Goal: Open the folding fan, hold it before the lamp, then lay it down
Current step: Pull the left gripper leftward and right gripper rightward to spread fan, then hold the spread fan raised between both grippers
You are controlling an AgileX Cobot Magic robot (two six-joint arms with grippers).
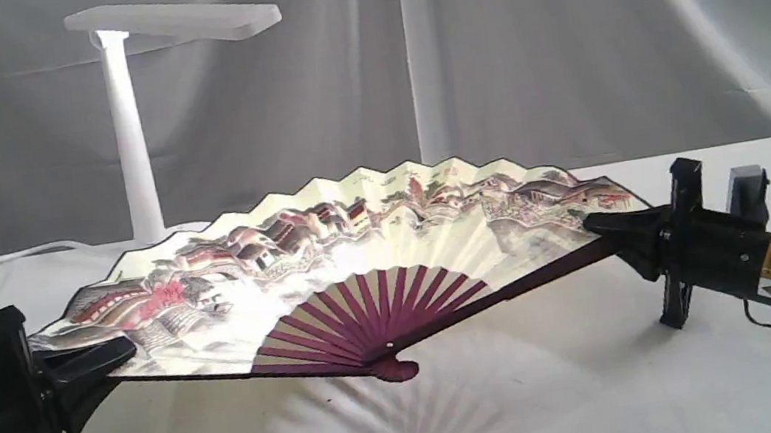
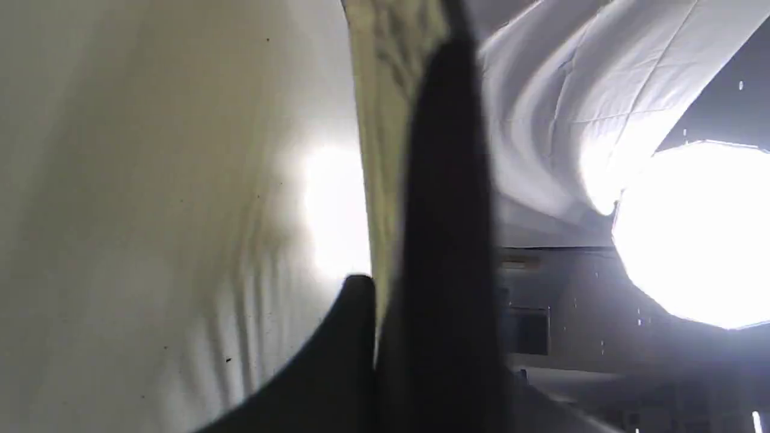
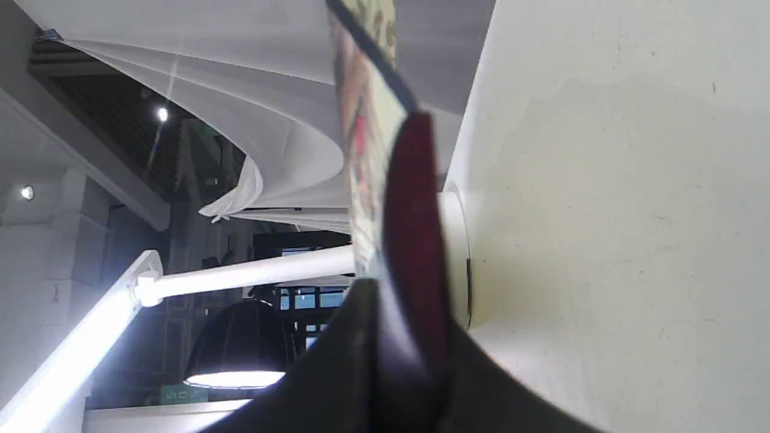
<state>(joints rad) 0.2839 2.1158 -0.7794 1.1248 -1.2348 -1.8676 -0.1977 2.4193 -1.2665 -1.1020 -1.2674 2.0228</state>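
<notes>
Folding fan, fully spread, centre frame. Left hand and right hand each clenched on an end rib. Desk lamp, upper left.

no legible writing on the folding fan, none on the lamp

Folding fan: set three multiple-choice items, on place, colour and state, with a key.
1. Where is the lamp in the exterior view? A behind the folding fan, left; B before it; C far right.
2. The fan's ribs are: A green; B maroon; C white.
3. The fan is: A folded; B spread open; C torn.
Key: 1 A, its stem rises behind the fan's left half; 2 B, maroon sticks radiate from the pivot; 3 B, pleats spread between the left gripper and right gripper, shut on its ends.
</notes>
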